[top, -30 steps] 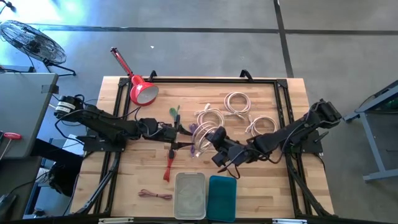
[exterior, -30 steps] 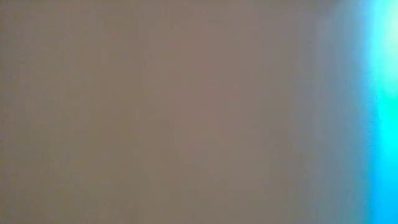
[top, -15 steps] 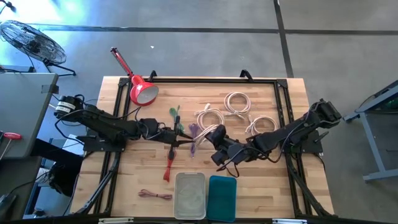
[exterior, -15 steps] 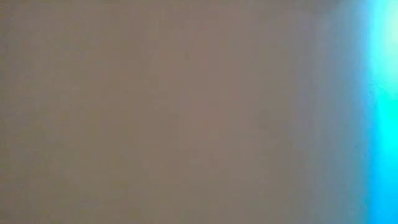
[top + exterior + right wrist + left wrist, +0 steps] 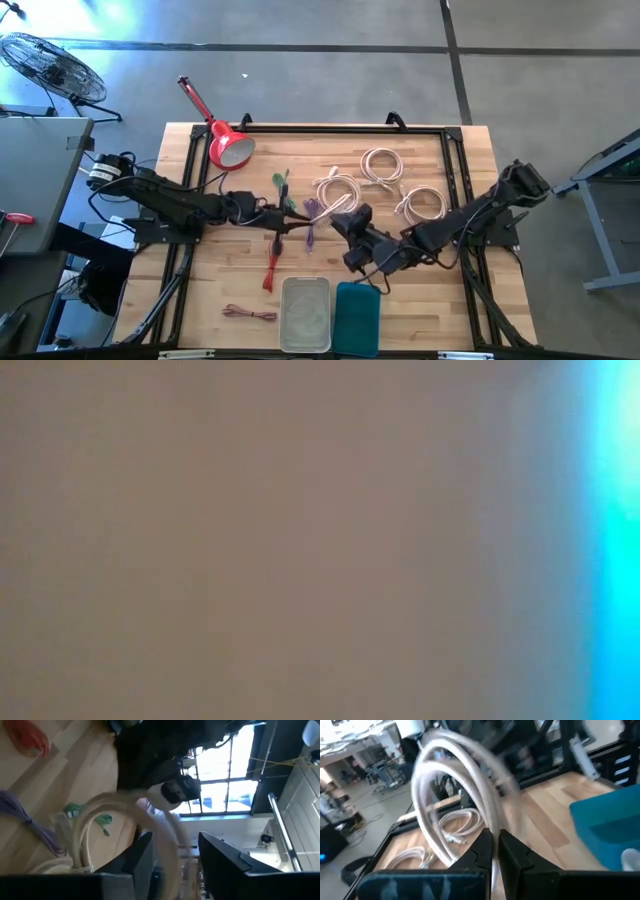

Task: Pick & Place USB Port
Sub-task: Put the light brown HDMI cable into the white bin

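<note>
Stretching inward, only the left arm holds white cable (image 5: 451, 795).

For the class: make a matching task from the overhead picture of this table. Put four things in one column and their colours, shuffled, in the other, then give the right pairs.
Things:
1. Lamp at the table's far left
2. Bin at the near edge, right of the pair
3. Bin at the near edge, left of the pair
4. Coiled cable at the far side

Colours:
A. teal
B. white
C. red
D. clear, pale grey

Pairs: 1-C, 2-A, 3-D, 4-B
</note>
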Controlling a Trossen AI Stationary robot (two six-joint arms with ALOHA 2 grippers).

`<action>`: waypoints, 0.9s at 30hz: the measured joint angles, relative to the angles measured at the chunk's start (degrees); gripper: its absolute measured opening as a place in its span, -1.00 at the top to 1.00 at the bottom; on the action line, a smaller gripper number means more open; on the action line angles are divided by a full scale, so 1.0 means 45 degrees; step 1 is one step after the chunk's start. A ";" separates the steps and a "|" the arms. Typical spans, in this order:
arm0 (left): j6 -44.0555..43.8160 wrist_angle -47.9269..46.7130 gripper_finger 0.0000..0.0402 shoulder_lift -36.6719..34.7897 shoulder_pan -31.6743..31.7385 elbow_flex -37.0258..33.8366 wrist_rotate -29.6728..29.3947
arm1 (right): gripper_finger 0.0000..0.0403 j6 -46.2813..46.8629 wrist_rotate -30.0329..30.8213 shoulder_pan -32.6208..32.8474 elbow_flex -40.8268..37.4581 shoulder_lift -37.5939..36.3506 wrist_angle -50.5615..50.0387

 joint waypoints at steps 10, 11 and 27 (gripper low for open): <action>0.0156 -0.0067 0.97 0.0007 -0.0004 -0.0009 -0.0511 | 0.00 0.0813 0.2449 0.1076 0.0000 -0.0021 0.0244; 0.0156 -0.0124 0.97 -0.0046 -0.0022 -0.0014 -0.0458 | 0.00 0.0955 0.2501 0.1135 0.0000 -0.0069 0.0323; 0.2329 -0.1822 0.97 -0.1333 -0.1365 -0.0009 -0.0813 | 0.05 0.9556 -0.1795 0.1386 0.0000 -0.3829 -0.1452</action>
